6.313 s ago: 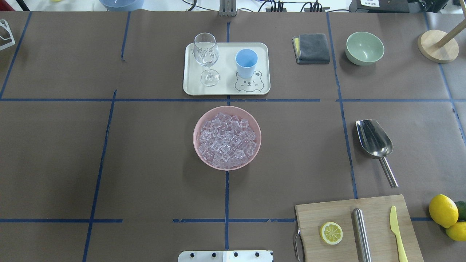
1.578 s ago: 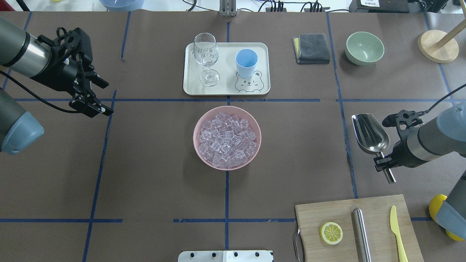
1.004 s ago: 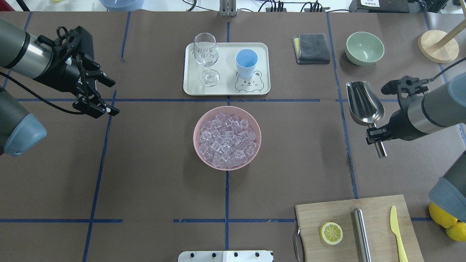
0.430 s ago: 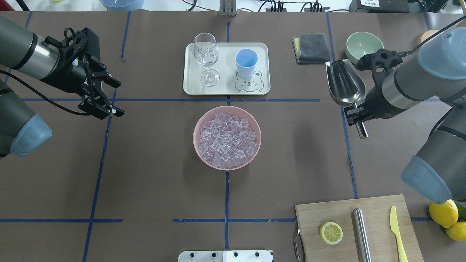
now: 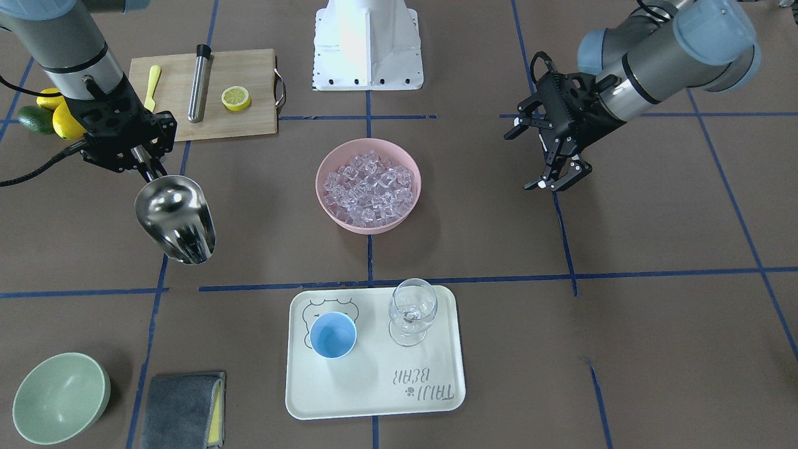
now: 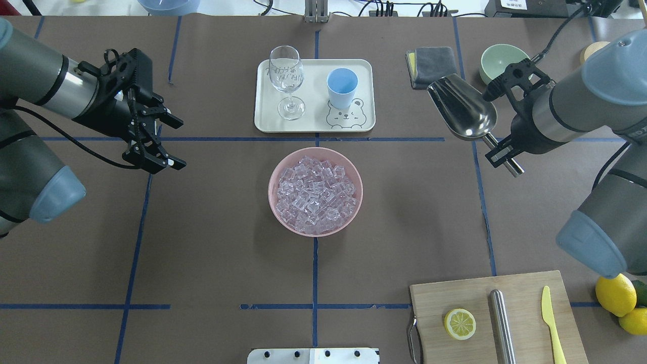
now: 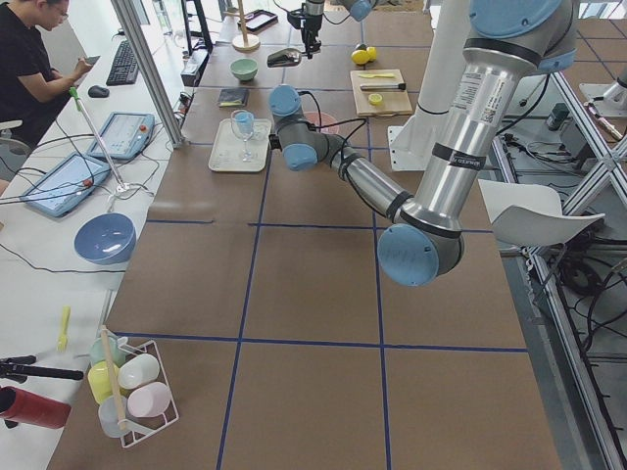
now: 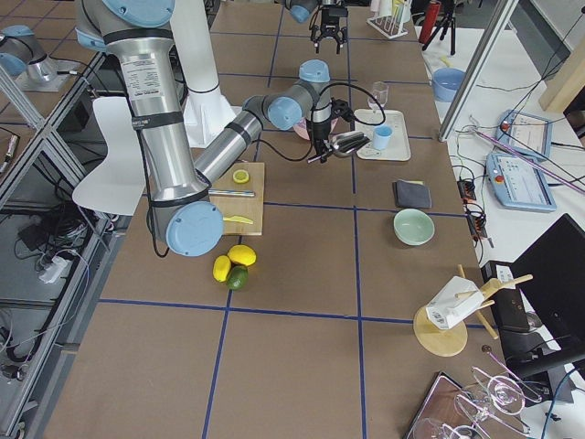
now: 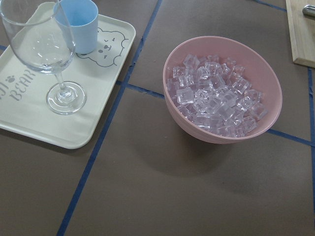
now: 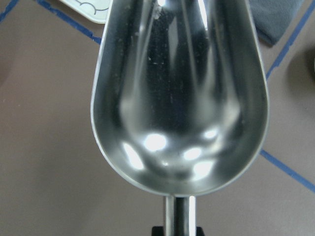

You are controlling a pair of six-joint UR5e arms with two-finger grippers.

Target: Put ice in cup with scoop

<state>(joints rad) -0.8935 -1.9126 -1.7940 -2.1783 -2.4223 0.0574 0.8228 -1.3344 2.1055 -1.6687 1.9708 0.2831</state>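
Observation:
The ice (image 6: pixel 315 191) fills a pink bowl (image 6: pixel 354 167) at the table's centre; it also shows in the left wrist view (image 9: pixel 216 98). The light-blue cup (image 6: pixel 341 87) stands upright on a white tray (image 6: pixel 313 125), beside a wine glass (image 6: pixel 286 76). My right gripper (image 6: pixel 498 151) is shut on the rod handle of the steel scoop (image 6: pixel 462 108) and holds it in the air to the right of the tray. The scoop's trough (image 10: pixel 179 93) is empty. My left gripper (image 6: pixel 178 143) is open and empty, left of the bowl.
A grey cloth (image 6: pixel 432 65) and a green bowl (image 6: pixel 503 63) lie behind the scoop. A cutting board (image 6: pixel 485 303) at the near right holds a lemon slice (image 6: pixel 460 323), a steel cylinder (image 6: pixel 502 318) and a yellow knife (image 6: pixel 551 323). Lemons (image 6: pixel 616 293) sit beside it.
My right gripper took the scoop off the table, lifted it and carried it farther back and left, toward the tray. My left gripper moved right, toward the bowl, still open.

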